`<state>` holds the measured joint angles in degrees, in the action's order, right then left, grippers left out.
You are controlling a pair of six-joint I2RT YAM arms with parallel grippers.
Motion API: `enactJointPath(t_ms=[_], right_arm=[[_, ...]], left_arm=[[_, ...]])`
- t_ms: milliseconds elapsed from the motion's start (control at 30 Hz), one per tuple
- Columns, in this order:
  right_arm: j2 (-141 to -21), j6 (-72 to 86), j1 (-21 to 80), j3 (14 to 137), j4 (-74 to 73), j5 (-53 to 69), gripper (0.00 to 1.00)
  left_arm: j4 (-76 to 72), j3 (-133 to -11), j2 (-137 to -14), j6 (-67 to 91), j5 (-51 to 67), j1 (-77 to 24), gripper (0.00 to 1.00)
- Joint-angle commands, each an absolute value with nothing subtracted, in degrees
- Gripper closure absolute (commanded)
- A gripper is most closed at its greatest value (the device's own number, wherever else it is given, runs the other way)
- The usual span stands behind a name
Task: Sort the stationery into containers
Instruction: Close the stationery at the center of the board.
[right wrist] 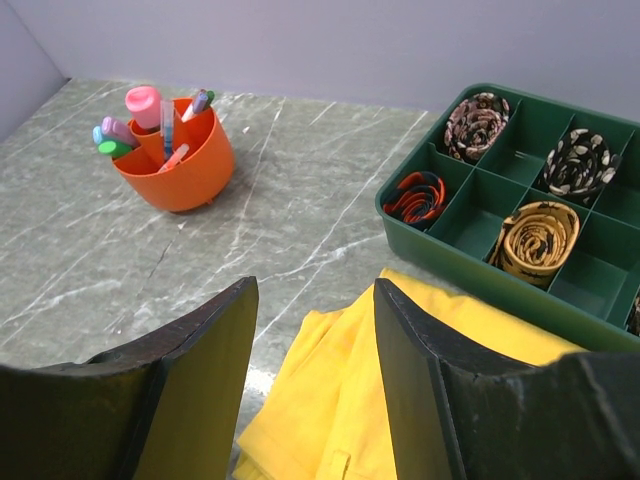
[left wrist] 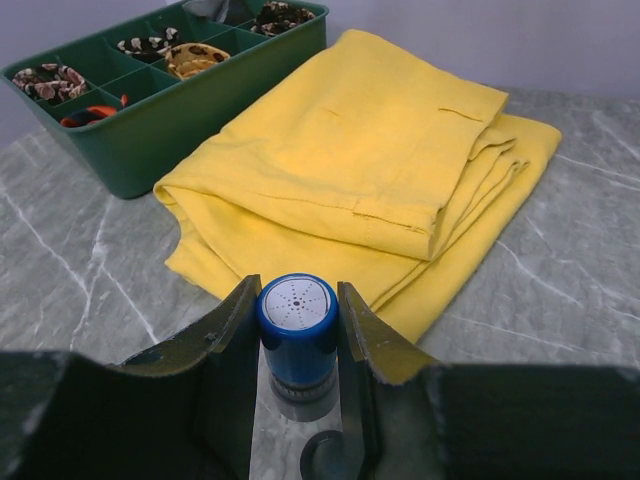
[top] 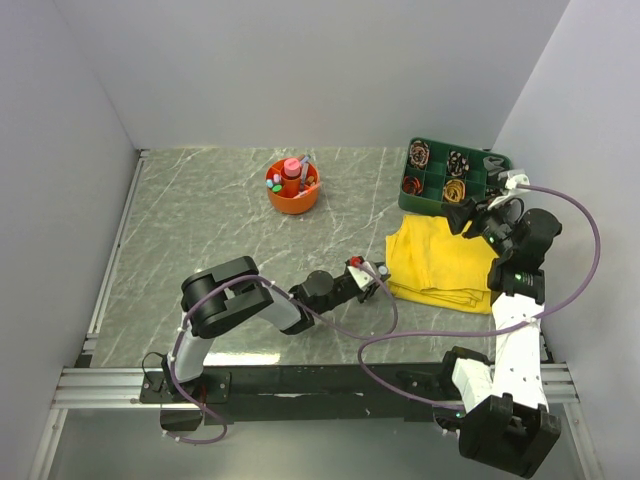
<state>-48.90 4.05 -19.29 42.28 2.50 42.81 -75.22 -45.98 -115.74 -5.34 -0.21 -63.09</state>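
Gripping the blue cap (left wrist: pixel 297 330) between closed-in fingers, the left gripper (left wrist: pixel 297 290) sits just before the yellow cloth (left wrist: pixel 380 150). The pickup seems done, and the next move is probably a carry to the far orange organiser (top: pixel 293 203). The right gripper (right wrist: pixel 315 300) hangs partly open and empty near the green tray (right wrist: pixel 405 232).

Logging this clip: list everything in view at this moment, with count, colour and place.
Organiser: one, orange, round, far centre of the table.
Pens and markers: several, with pink, green and blue caps, standing in the organiser.
Tray: one, green, divided into cells, far right.
Patterned rolls: at least four, one per cell, in the tray.
Cloth: one, yellow, folded, in front of the tray.
Blue cap: one, held just short of the cloth's edge.
Table: one, grey marbled.
Left gripper: shut on the blue cap.
Right gripper: open, empty, above the cloth.
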Motion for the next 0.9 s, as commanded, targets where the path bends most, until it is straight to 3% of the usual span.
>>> enactJointPath(t_ms=[0, 867], right_arm=[[-48.78, 4.13, -19.69, 45.35, 4.04, 43.33, 0.42], [-48.69, 3.43, -19.60, 43.07, 5.01, 43.51, 0.42]], left_arm=[[-106.87, -44.83, -113.20, -5.19, -2.63, -63.28, 0.99], [-106.79, -42.54, -115.58, -1.85, -2.37, -63.10, 0.99]])
